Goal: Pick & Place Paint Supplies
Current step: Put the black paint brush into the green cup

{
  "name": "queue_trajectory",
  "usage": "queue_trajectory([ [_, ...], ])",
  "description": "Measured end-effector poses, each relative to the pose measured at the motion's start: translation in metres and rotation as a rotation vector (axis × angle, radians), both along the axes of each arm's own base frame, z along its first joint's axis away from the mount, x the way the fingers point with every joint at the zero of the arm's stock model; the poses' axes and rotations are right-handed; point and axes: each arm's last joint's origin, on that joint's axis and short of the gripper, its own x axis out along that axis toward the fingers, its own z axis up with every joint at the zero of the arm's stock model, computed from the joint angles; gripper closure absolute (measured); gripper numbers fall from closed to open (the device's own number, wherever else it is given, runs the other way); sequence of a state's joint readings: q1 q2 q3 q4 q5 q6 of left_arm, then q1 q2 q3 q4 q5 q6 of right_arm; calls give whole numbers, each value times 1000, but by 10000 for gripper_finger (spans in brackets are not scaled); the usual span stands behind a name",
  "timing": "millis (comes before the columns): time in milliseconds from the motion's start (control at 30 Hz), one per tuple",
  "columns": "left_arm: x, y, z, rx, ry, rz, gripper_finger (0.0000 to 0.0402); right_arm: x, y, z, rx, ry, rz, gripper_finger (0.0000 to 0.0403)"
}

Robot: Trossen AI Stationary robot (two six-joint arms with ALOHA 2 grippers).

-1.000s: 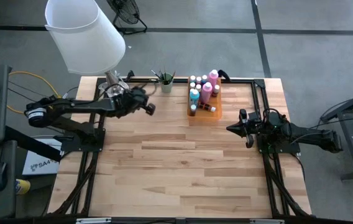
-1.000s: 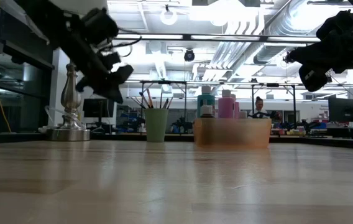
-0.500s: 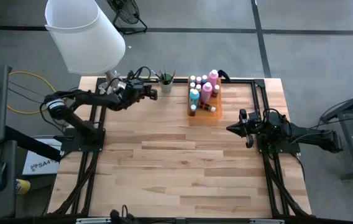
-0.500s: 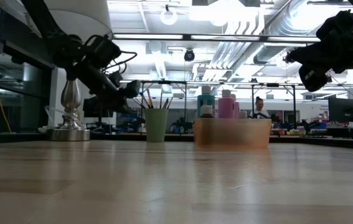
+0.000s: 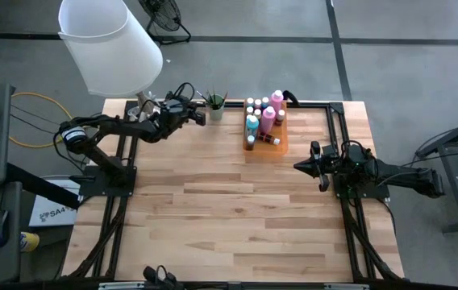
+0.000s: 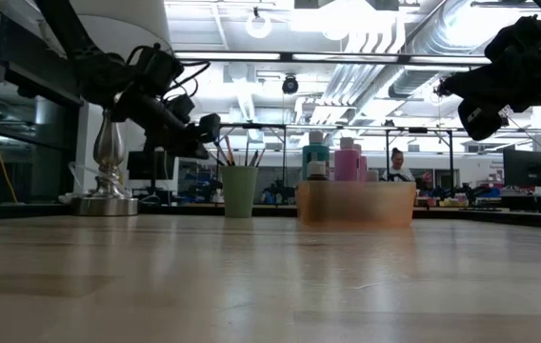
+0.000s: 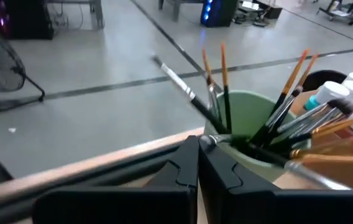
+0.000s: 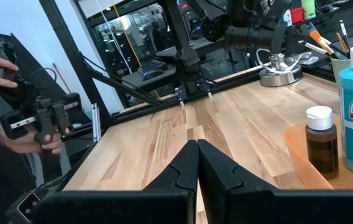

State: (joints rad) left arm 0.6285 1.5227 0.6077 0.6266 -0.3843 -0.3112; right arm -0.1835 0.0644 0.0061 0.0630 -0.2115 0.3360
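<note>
A green cup full of thin paintbrushes stands near the table's far edge. To its right, an orange tray holds several small paint bottles, pink, teal and brown. My left gripper is shut and points almost level, with its tips right at the cup's near-left rim. My right gripper is shut and hangs above the table's right side, holding nothing, right of the tray. My left gripper's shut fingertips stand at the green cup's rim, beside a brush's silver ferrule. They come at it nearly level from the table's left. I cannot tell whether they touch the rim or a brush.
A lamp with a big white shade and a silver base stands just left of the cup, behind my left arm. A black frame runs along the far edge. A person's hands hold a controller beyond the table. Bare wood fills the near half.
My left gripper has moved toward the table's far edge and up to the green cup. It has tipped from slanting downward to nearly level. It has stayed shut. Most of the move came early; it is still moving now.
</note>
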Motion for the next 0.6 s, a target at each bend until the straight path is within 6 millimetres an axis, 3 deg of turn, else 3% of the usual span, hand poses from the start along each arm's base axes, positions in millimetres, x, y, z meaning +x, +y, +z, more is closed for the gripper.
queue_trajectory([
  [300, 8, 5, 16, 100, 71, -52, 401, 0, 0, 0, 0, 0, 0, 401],
  [600, 13, 0, 14, 99, 121, -108, 401, 0, 0, 0, 0, 0, 0, 401],
])
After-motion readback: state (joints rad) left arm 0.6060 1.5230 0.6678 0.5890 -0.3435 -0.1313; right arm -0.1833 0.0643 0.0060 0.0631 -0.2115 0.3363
